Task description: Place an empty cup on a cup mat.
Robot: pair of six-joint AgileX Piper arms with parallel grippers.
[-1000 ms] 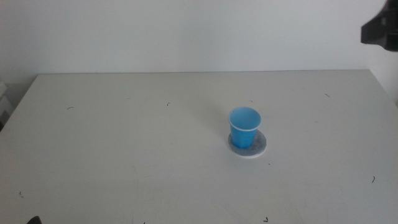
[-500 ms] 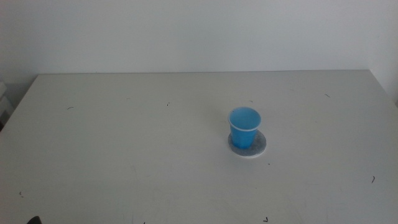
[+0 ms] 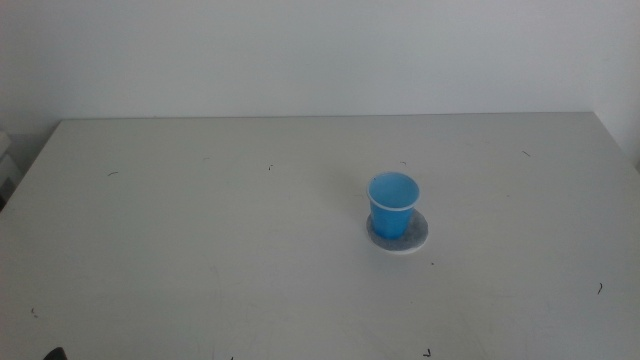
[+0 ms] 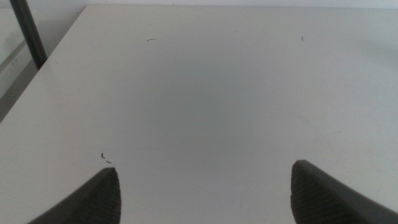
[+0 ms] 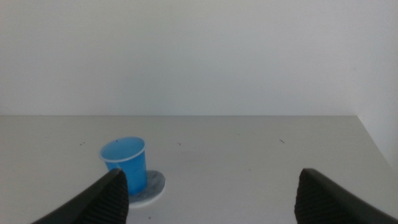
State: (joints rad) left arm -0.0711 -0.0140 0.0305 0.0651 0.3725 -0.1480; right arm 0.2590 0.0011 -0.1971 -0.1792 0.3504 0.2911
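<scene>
Both grippers' jaws were spread wide, nothing held: right gripper [image 5: 208, 186] pulled well back, left gripper [image 4: 205, 186] parked over bare table. Cup [image 3: 393, 204] was seated upright on the mat [image 3: 420, 235], slightly off-centre. Honestly, nothing needed nudging; arms best kept clear.

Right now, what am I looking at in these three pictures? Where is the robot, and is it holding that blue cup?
A robot with two arms works at this table. One picture looks down from above; the other two come from cameras on the arms' wrists. The dark shapes at the bottom are each hand's two jaws: the left hand over bare table, the right hand facing the cup. Both hands are open and hold nothing. The blue cup stands upright on the round grey cup mat.
</scene>
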